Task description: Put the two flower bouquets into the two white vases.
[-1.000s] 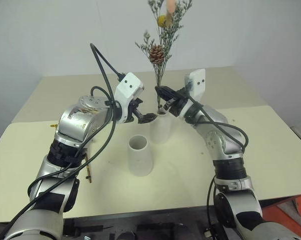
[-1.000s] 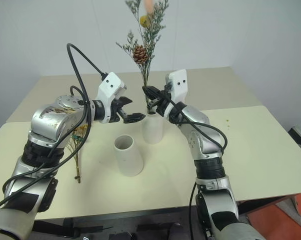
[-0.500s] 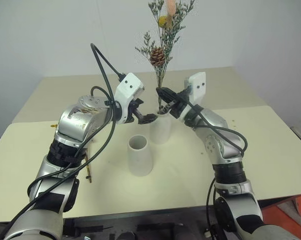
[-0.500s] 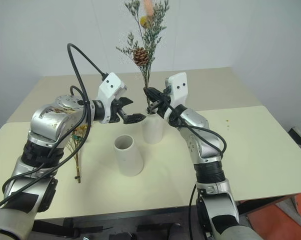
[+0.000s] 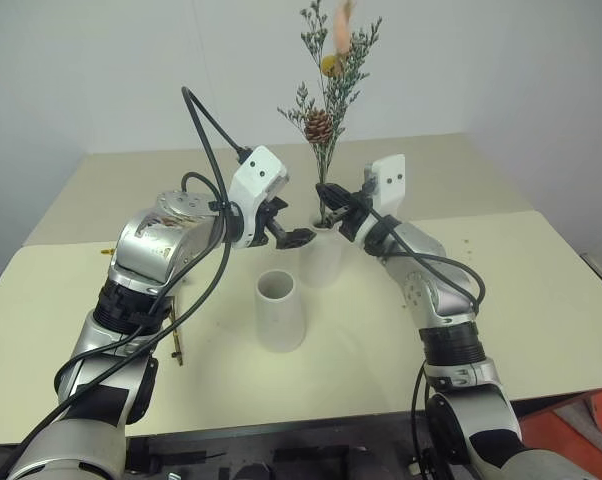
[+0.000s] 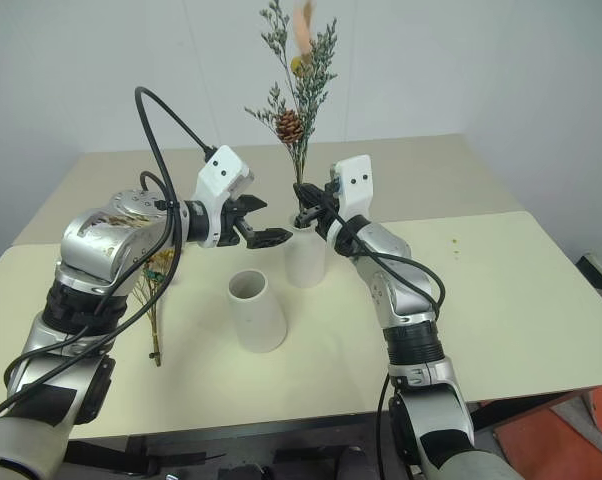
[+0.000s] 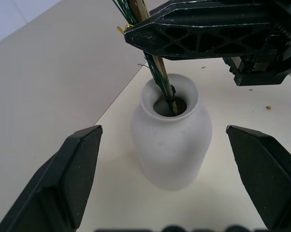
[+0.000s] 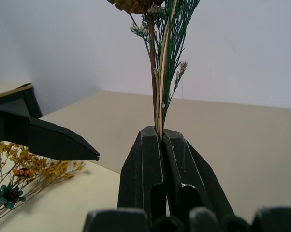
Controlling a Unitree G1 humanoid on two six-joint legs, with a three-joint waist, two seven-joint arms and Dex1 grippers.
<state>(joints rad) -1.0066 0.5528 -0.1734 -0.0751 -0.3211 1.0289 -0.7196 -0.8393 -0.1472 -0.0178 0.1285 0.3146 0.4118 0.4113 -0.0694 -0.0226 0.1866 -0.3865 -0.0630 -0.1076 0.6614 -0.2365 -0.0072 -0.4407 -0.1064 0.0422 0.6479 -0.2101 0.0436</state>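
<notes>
The slim green-sprig bouquet with a pinecone stands upright, its stems reaching down into the mouth of the bottle-shaped white vase. My right gripper is shut on those stems just above the vase's rim. My left gripper is open, its fingertips just short of this vase at its left, without touching it. The cone-shaped white vase stands empty in front. The yellow-orange bouquet lies flat on the table at the left, partly hidden behind my left arm.
The vases stand near the middle of a cream table. A second table top adjoins it behind, up to a white wall. Free surface lies to the right of my right arm.
My right gripper has tipped a little and the green-sprig bouquet has sunk slightly lower into the bottle-shaped vase. The left arm has kept still.
</notes>
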